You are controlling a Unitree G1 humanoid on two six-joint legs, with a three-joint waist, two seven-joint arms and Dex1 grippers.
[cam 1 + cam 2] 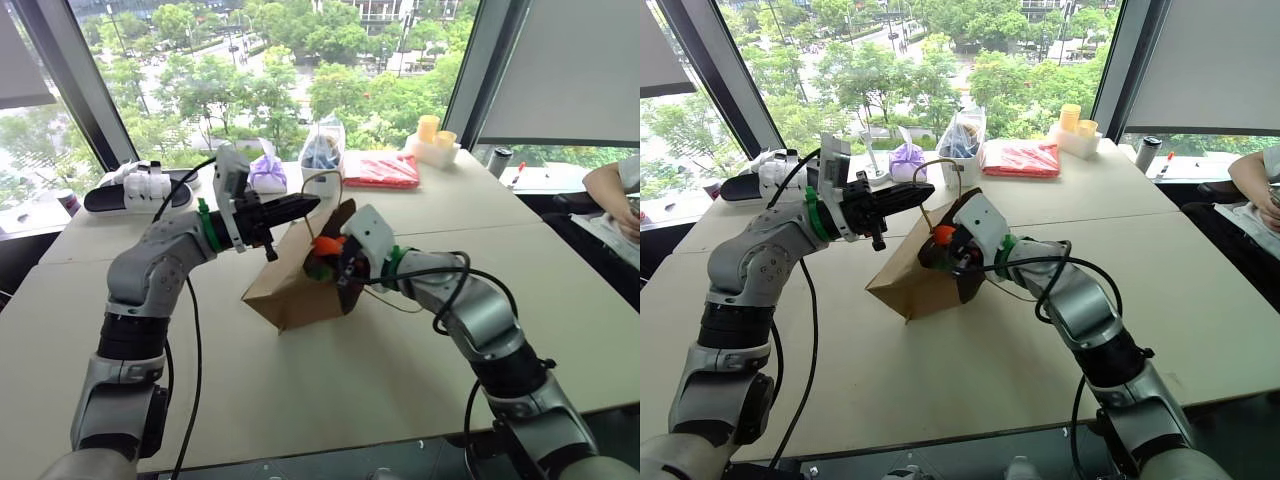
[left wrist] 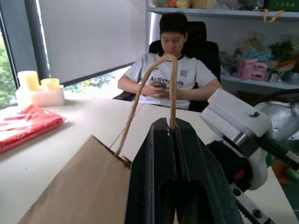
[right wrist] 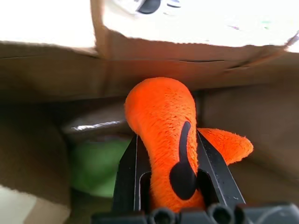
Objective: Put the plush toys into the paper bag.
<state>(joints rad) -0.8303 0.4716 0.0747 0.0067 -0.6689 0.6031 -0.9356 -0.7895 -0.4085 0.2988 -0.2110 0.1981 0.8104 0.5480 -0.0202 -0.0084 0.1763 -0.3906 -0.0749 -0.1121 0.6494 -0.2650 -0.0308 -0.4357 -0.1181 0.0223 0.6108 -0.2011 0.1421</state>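
Left claw (image 1: 312, 203) is clamped fully shut on the tan loop handle (image 2: 159, 84) of the paper bag (image 1: 290, 285), pinching the cord between its two black fingers and holding the bag's mouth up and open toward the right. The bag itself leans on the desk (image 1: 330, 390), its closed end down and to the left, its open end tipped up and facing the right arm.

And here's the right claw (image 3: 170, 154), nearly closed, squeezing the orange plush toy (image 3: 161, 116) between its fingers. The toy's long body runs straight out along the claw, its free end poking ahead of the fingertips and sitting right at the bag's mouth, brown paper walls framing it on every side in the right wrist view. Deeper inside, down and to the left of the orange one, sits the green plush toy (image 3: 96, 165), already in the bag.

So the relation that matters: the bag's interior lies directly ahead of the right claw, along the same line the orange toy points. By my reading, a short push further in and a release should finish it, provided the left claw holds the mouth wide. The risk looks like the toy's side limb (image 3: 229, 144) catching the paper edge.
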